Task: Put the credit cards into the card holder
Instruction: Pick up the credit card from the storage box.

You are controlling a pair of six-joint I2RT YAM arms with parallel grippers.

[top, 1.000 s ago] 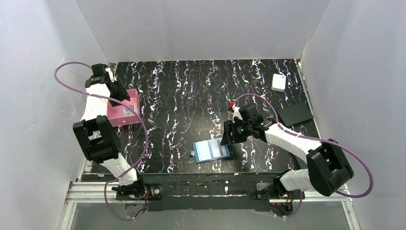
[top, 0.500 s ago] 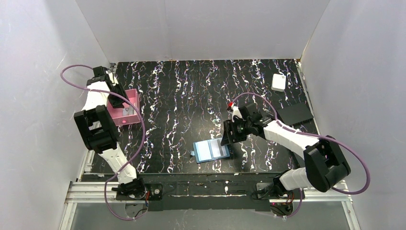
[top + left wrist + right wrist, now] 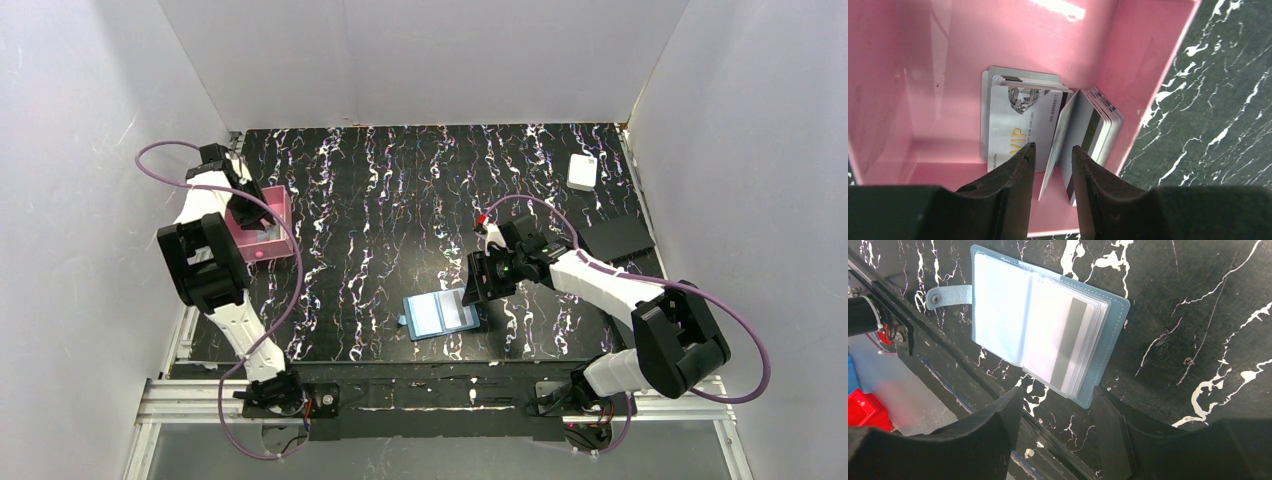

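Observation:
The credit cards (image 3: 1020, 122) are in the pink tray (image 3: 1148, 50): a flat pile with "VIP" on top, and a second pile (image 3: 1100, 122) leaning on the tray's right wall. One pale card (image 3: 1060, 135) stands tilted between them. My left gripper (image 3: 1052, 149) reaches down into the tray (image 3: 285, 215) with its jaws either side of that tilted card's edge, narrow gaps showing, closing. The teal card holder (image 3: 442, 313) lies open near the front edge, with a card in its clear sleeves (image 3: 1063, 340). My right gripper (image 3: 1058, 392) hovers open over its right edge, holding nothing.
A white box (image 3: 582, 172) sits at the back right, and a flat black rectangle (image 3: 617, 240) lies at the right edge. White walls enclose the dark marbled table. The front rail (image 3: 898, 335) runs close beside the card holder's snap tab.
My left gripper has swung further into the pink tray and its jaws have narrowed around the tilted card. The right arm has barely shifted.

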